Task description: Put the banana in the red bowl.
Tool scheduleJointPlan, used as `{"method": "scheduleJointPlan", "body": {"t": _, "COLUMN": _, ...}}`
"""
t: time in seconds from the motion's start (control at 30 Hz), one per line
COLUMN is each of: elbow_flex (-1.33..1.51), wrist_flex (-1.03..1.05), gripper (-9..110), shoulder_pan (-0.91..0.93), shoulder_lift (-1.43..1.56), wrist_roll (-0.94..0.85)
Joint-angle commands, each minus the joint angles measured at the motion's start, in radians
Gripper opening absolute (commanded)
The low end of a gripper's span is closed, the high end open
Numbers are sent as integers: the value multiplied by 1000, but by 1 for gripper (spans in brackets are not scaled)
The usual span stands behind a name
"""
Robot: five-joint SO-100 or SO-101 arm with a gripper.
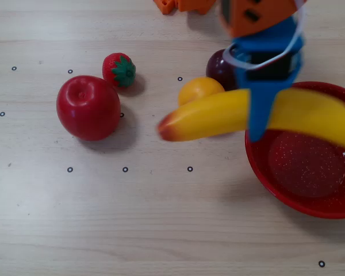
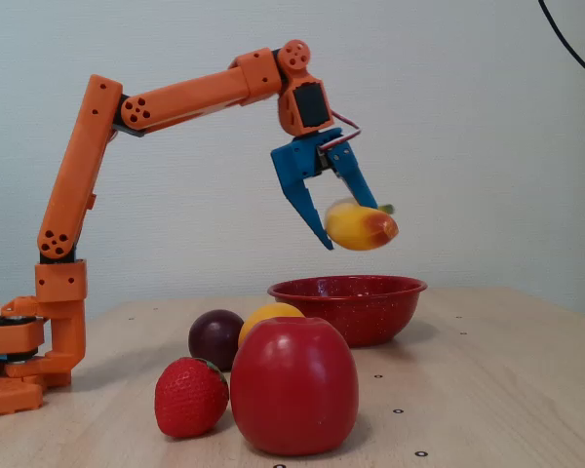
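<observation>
Operator: State gripper (image 2: 349, 226) condition.

Technician: The blue gripper (image 1: 257, 123) is pinching the banana (image 1: 218, 115) near its mid-length. In the fixed view the banana (image 2: 359, 225) hangs in the air, well above the red bowl (image 2: 347, 310) and clear of its rim.

Operator: Banana position relative to the bowl?

Technician: In the overhead view the banana lies roughly along the 3-to-9 o'clock line. Its right portion is over the red bowl (image 1: 287, 195); its reddish tip projects past the bowl's 9 o'clock rim, over the bench (image 1: 161, 230). The stem end runs out of frame (not confirmable).

Operator: Surrounding items?

Technician: An orange fruit (image 1: 200, 90) and a dark plum (image 1: 219, 68) sit just beyond the bowl's 10 o'clock side, partly under the banana. A strawberry (image 1: 119, 69) and a red apple (image 1: 88, 107) sit further toward 9 o'clock, well apart from the bowl.

Operator: Fault risks?

Technician: My assessment: release at this position may land the overhanging tip on the rim, so the banana tips out or strikes the orange fruit. The glossy surface may also rotate in the pinch. Centre the banana over the bowl and lower it before opening.
</observation>
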Motion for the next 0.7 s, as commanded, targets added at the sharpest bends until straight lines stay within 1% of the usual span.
{"method": "scheduleJointPlan", "body": {"t": 0.0, "elbow_flex": -49, "wrist_flex": -11, "gripper": 0, "shoulder_pan": 66, "shoulder_lift": 158, "wrist_roll": -18}}
{"method": "scheduleJointPlan", "body": {"t": 0.2, "elbow_flex": -25, "wrist_flex": -2, "gripper": 0, "shoulder_pan": 204, "shoulder_lift": 156, "wrist_roll": -15}}
{"method": "scheduleJointPlan", "body": {"t": 0.33, "elbow_flex": -18, "wrist_flex": -11, "gripper": 0, "shoulder_pan": 258, "shoulder_lift": 121, "wrist_roll": 9}}
{"method": "scheduleJointPlan", "body": {"t": 0.47, "elbow_flex": -18, "wrist_flex": -40, "gripper": 0, "shoulder_pan": 270, "shoulder_lift": 55, "wrist_roll": 46}}
{"method": "scheduleJointPlan", "body": {"t": 0.67, "elbow_flex": -31, "wrist_flex": -126, "gripper": 0, "shoulder_pan": 233, "shoulder_lift": -72, "wrist_roll": 101}}
